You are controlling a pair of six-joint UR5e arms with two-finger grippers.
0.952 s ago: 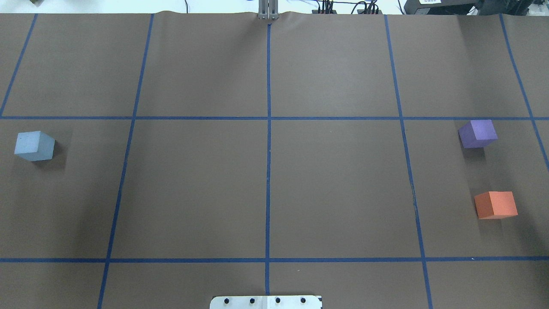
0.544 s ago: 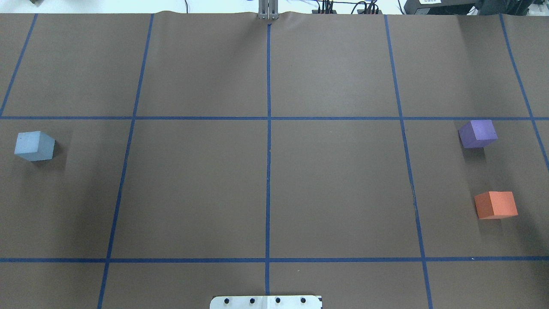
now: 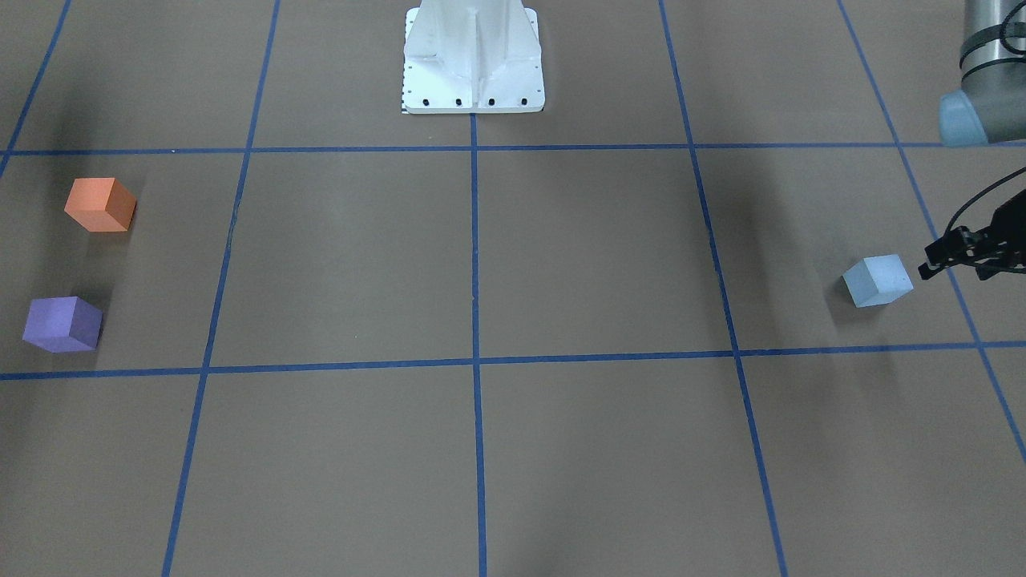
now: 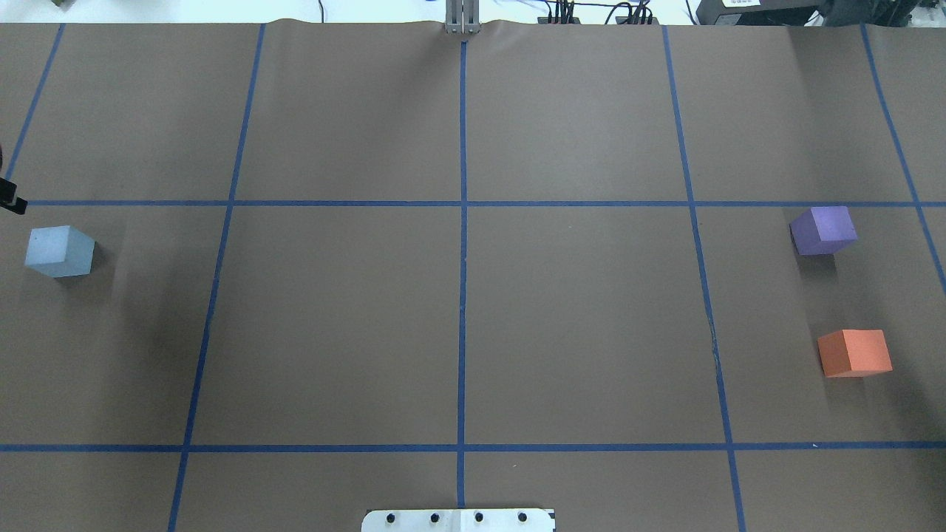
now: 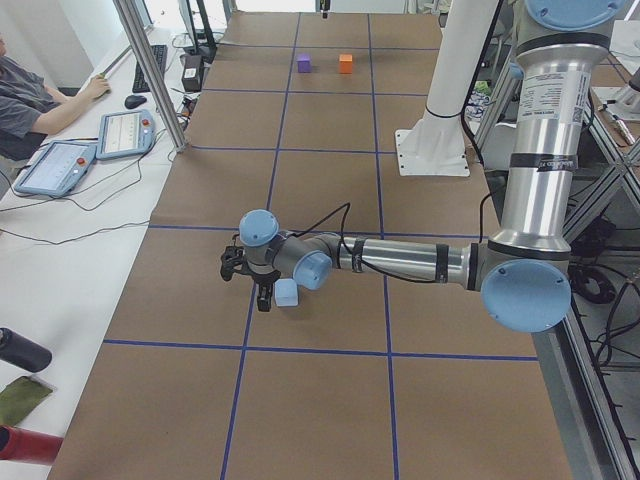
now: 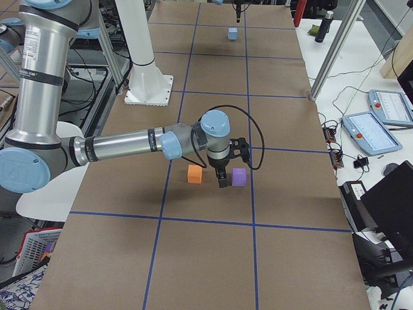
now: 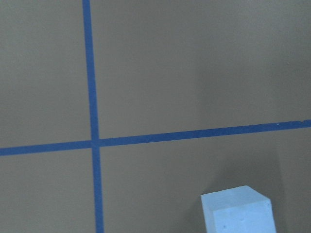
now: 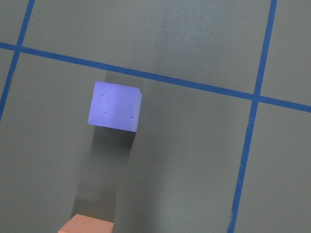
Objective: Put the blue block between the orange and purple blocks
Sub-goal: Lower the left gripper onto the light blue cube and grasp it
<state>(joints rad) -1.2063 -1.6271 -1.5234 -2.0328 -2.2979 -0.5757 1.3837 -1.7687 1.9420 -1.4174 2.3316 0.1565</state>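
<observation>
**Operator:** Where does your end effector stand?

**Robot:** My left end effector (image 3: 954,268) hangs just beside the blue block (image 3: 878,280), on its outer side and not touching it. Its fingers look parted and hold nothing. The block rests on the bench (image 3: 601,256) at my far left. My right end effector (image 6: 222,183) shows only in the side view, and it is wide open. It hovers over the far right end, near the purple block (image 3: 62,324) and the orange block (image 3: 100,204).

**Operator:** What could go wrong?

**Robot:** I am off to one side of the block. If I come down like this, a finger may land on its top or shove it along the paper instead of straddling it. The block also sits turned against the tape lines, so fingers that are not squared to its faces could pinch a corner and twist it out. The target gap is the whole bench away and narrow. A careless set-down could knock either neighbour, and my right arm hanging there could get in the way.

**Operator:** What differs from half a second ago?

**Robot:** In the overhead view a dark tip of my left end effector now pokes in at the left edge, above the blue block. That edge was bare before. All three blocks lie where they were.
</observation>
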